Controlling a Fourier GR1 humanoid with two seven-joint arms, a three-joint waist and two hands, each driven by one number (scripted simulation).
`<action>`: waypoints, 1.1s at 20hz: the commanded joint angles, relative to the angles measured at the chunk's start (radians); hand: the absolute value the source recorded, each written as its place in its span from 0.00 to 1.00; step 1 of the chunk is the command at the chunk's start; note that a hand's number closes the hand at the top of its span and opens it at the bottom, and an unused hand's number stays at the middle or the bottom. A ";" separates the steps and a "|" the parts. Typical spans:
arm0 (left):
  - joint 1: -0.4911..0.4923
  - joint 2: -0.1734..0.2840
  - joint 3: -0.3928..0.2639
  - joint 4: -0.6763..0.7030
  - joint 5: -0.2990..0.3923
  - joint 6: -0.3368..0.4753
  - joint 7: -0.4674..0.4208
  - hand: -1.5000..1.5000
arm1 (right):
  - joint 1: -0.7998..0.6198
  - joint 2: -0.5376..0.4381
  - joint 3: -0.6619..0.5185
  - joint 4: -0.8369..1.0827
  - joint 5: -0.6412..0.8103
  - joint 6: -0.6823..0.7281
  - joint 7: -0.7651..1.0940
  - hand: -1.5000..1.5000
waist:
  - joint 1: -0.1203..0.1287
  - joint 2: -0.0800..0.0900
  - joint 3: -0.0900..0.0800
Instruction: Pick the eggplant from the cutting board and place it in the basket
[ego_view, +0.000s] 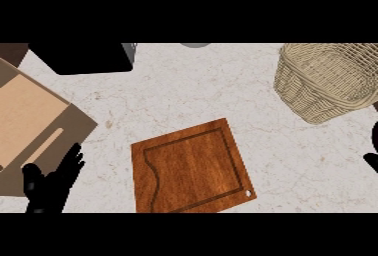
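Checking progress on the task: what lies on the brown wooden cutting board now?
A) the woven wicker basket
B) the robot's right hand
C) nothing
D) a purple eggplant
C: the brown wooden cutting board shows only bare wood, with no eggplant visible anywhere; the woven wicker basket stands apart at upper right.

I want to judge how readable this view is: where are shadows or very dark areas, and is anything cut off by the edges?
Head view: light is even, no glare on the marble counter; the basket shades its own inside; a black object at the top shows no detail; the left hand is dark, open at lower left; the right hand is cut off by the right edge; the cutting board shows no eggplant.
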 joint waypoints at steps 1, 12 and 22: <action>0.008 -0.002 -0.025 0.050 -0.007 -0.014 0.052 0.50 | -0.040 -0.077 -0.230 0.176 -0.191 0.140 -0.004 1.00 | 0.029 0.010 -0.009; -0.086 -0.011 -0.029 0.123 -0.034 -0.058 0.049 0.50 | -0.233 -0.142 -0.208 0.641 -0.090 0.395 -0.112 1.00 | 0.104 0.024 -0.011; -0.098 -0.058 -0.044 0.136 -0.067 -0.045 0.030 0.50 | -0.441 0.054 -0.061 0.974 0.101 0.427 -0.260 1.00 | 0.113 0.025 -0.010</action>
